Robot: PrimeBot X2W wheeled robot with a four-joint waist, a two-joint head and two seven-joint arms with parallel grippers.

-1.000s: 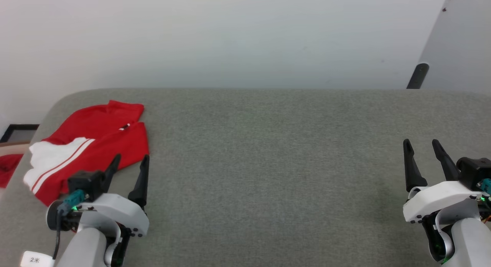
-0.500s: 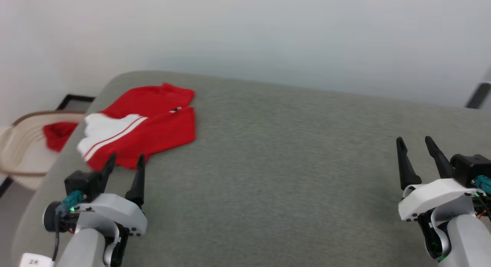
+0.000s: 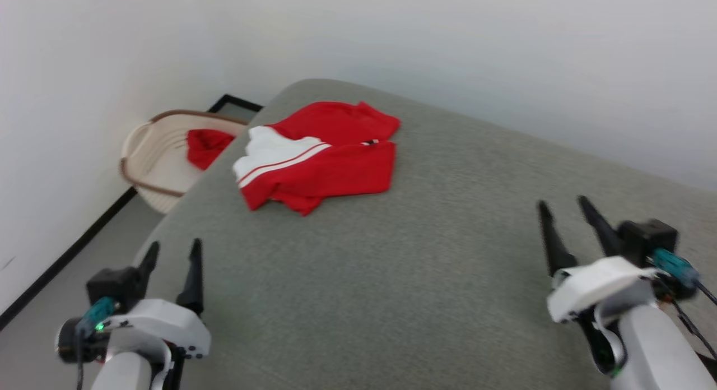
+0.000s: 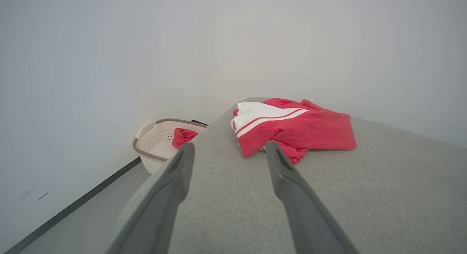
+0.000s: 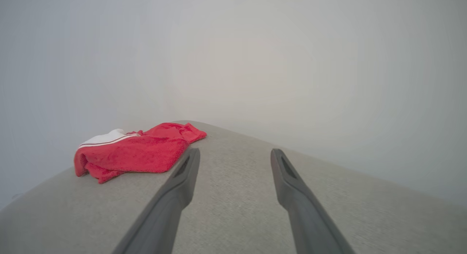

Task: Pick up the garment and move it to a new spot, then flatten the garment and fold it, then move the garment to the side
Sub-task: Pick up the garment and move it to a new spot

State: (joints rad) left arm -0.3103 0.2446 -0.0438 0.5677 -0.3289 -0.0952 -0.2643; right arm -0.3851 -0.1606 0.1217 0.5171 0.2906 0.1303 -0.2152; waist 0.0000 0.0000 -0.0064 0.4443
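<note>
Your view swings left, not the garment (image 3: 319,154): it lies near the basket (image 3: 154,154), ungrasped; left hand (image 3: 175,245) and right hand (image 3: 562,202) gape empty.

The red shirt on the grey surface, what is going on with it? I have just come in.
A two-armed robot is working with the red shirt, but nothing holds it now. The shirt lies in a loosely folded heap near the far left corner of the grey padded surface. The left gripper and the right gripper are both open and empty, well short of it. Beyond that corner stands a basket with another red cloth inside.
</note>
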